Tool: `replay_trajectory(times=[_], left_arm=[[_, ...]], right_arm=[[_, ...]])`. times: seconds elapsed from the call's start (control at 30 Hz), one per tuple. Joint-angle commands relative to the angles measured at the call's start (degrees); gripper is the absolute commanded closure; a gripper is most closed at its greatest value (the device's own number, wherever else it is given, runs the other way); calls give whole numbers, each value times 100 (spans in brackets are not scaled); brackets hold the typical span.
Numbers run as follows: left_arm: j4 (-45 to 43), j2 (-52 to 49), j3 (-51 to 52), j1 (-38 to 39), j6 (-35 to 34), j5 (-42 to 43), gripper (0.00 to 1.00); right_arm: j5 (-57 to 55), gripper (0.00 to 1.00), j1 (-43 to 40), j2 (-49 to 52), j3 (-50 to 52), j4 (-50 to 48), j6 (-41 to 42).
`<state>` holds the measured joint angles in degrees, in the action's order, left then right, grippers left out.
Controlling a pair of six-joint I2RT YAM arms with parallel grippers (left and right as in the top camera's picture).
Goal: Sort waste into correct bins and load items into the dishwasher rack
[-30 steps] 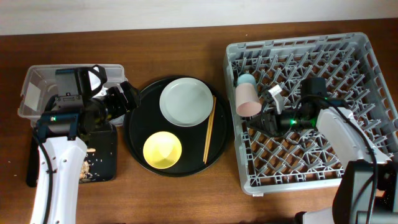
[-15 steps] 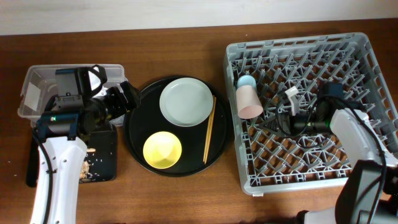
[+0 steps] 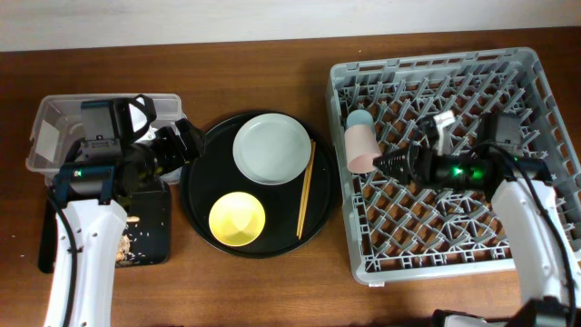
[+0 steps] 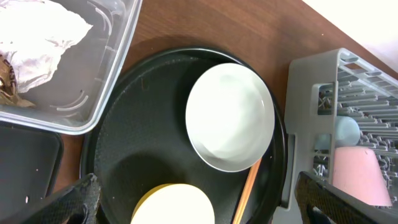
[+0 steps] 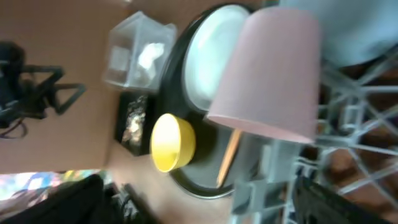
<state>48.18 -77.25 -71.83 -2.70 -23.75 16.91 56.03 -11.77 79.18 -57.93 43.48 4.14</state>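
1. The pink cup (image 3: 363,147) lies tipped over on the pegs at the near-left edge of the dishwasher rack (image 3: 363,265), straight ahead of the right gripper (image 3: 392,164). Its narrow end touches the light blue cup (image 3: 359,118) just beyond it.
2. It looks light, stiff and smooth-walled, so it would probably slip or roll off the pegs if nudged. A hold across the wall near the wide rim seems safest.
3. The right gripper's jaws stand wide apart and hold nothing. The fingertips sit just beside the cup; I cannot tell whether they touch it.
4. The left gripper (image 4: 202,198) is likewise spread wide and empty, hovering over the large round black tray (image 3: 195,195).
5. Below and ahead of that hand sit the pale round plate (image 3: 271,147) and the small yellow bowl (image 3: 237,218), with the wooden chopsticks (image 3: 306,189) on the plate's right side.
6. On its left, the clear plastic tub (image 3: 54,118) holds the crumpled napkin (image 4: 37,31), and the flat black tray (image 3: 150,218) carries beige food scraps (image 3: 127,245).
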Motion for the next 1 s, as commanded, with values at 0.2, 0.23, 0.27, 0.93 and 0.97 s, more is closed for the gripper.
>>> replay_trajectory(times=[0.2, 0.23, 0.27, 0.93, 0.97], left_arm=[[-11, 13, -22, -9, 70, -24, 1], [-11, 13, -22, -9, 70, -26, 1], [-11, 13, -22, -9, 70, -26, 1], [-11, 13, -22, -9, 70, -26, 1], [-11, 13, -22, -9, 70, -26, 1]], right_arm=[[-2717, 2, 1213, -1567, -13, -968, 3314], [-2717, 2, 1364, -1558, -13, -970, 3519], [-2732, 15, 1488, -1521, -13, -960, 3515], [-7171, 81, 3989, 13, 107, -966, 5851], [-7202, 81, 3989, 111, 107, -1045, 5851]])
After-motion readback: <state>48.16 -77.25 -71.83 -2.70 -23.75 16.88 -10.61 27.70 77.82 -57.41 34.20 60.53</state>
